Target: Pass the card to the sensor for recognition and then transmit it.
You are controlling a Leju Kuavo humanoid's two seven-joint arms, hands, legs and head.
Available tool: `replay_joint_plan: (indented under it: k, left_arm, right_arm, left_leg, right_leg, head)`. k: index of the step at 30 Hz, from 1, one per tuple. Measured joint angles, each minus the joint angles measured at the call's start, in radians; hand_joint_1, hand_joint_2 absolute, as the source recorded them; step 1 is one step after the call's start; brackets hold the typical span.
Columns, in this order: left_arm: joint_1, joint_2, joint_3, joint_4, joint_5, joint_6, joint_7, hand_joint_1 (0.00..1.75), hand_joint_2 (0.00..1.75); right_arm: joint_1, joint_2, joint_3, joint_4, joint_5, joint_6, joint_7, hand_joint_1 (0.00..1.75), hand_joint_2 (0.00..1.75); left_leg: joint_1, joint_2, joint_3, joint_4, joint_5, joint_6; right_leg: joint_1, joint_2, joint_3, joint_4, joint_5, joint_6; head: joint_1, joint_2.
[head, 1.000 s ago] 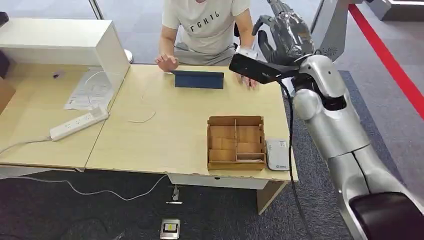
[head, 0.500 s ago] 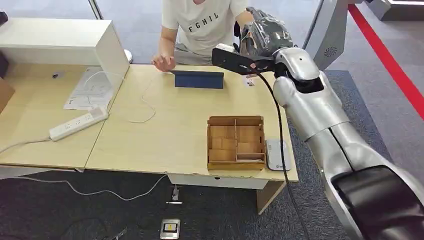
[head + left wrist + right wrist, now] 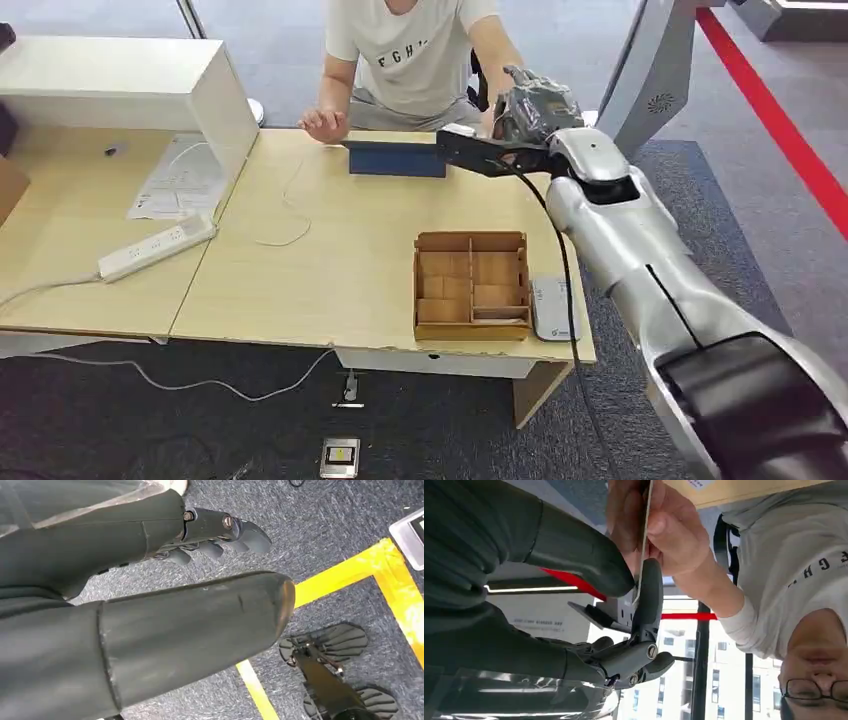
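Note:
A thin white card [image 3: 644, 530] shows edge-on in the right wrist view. It sits between the thumb and a finger of my right hand [image 3: 589, 605], which pinches its lower end. A person's hand [image 3: 664, 525] grips the same card from the other side. From the head view, my right hand [image 3: 530, 108] hovers over the table's far edge, against that person's forearm. The white card sensor [image 3: 555, 308] lies flat at the table's near right corner, beside a wooden box. My left hand [image 3: 215, 530] hangs above the carpet, fingers apart, holding nothing.
A wooden compartment box [image 3: 472, 285] stands left of the sensor. A dark blue folder [image 3: 397, 158] lies at the far edge in front of the seated person [image 3: 415, 50]. A power strip [image 3: 157, 246] and a white cabinet [image 3: 130, 85] occupy the left side.
My right arm came down and leftward from a raised, spread-fingered pose to the person's hand at the far table edge. The person's hand rose off the table to meet it.

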Motion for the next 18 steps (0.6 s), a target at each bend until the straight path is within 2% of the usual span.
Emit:
replay_joint_plan:
  k: [2, 3, 4, 9, 14, 18]
  left_arm:
    - [0.000, -0.001, 0.000, 0.000, -0.002, 0.000, -0.004, 0.00, 0.00]
    - [0.000, -0.002, 0.000, 0.000, -0.003, 0.000, -0.005, 0.00, 0.00]
    - [0.000, -0.002, 0.000, 0.000, -0.005, 0.000, -0.006, 0.00, 0.00]
    - [-0.002, -0.003, 0.000, 0.000, -0.012, -0.006, -0.010, 0.00, 0.00]
    - [-0.002, -0.003, 0.000, 0.000, -0.005, -0.010, -0.010, 0.00, 0.00]
    - [0.009, -0.003, 0.000, 0.000, 0.010, -0.007, -0.010, 0.00, 0.00]
  right_arm:
    - [0.001, 0.000, 0.002, 0.009, 0.000, 0.000, 0.001, 1.75, 1.75]
    - [0.001, 0.000, 0.003, 0.013, 0.000, 0.000, 0.002, 0.84, 1.75]
    - [0.004, -0.001, 0.004, 0.017, 0.000, 0.000, 0.002, 0.00, 0.00]
    - [0.019, -0.012, 0.009, 0.034, 0.007, -0.042, 0.001, 0.00, 0.00]
    - [0.028, -0.028, 0.010, 0.047, 0.016, -0.043, -0.008, 0.00, 0.00]
    - [0.020, -0.065, 0.009, 0.052, 0.020, -0.043, -0.027, 0.00, 0.00]
  left_leg:
    - [0.000, 0.000, 0.000, 0.000, 0.000, 0.000]
    - [0.000, 0.000, 0.000, 0.000, 0.000, 0.000]
    - [0.000, 0.000, 0.000, 0.000, 0.000, 0.000]
    - [0.000, 0.000, 0.000, 0.000, 0.000, 0.000]
    - [0.000, 0.000, 0.000, 0.000, 0.000, 0.000]
    - [0.000, 0.000, 0.000, 0.001, 0.000, 0.000]
  right_leg:
    - [0.000, 0.000, 0.000, 0.000, 0.000, 0.000]
    - [0.000, 0.000, 0.000, 0.000, 0.000, 0.000]
    - [0.000, 0.000, 0.000, 0.000, 0.000, 0.000]
    - [0.000, 0.000, 0.000, 0.000, 0.000, 0.000]
    - [0.000, 0.000, 0.000, 0.000, 0.000, 0.000]
    - [0.000, 0.000, 0.000, 0.000, 0.000, 0.000]
  head:
    - [0.000, 0.000]
    - [0.000, 0.000]
    - [0.000, 0.000]
    - [0.000, 0.000]
    - [0.000, 0.000]
    - [0.000, 0.000]
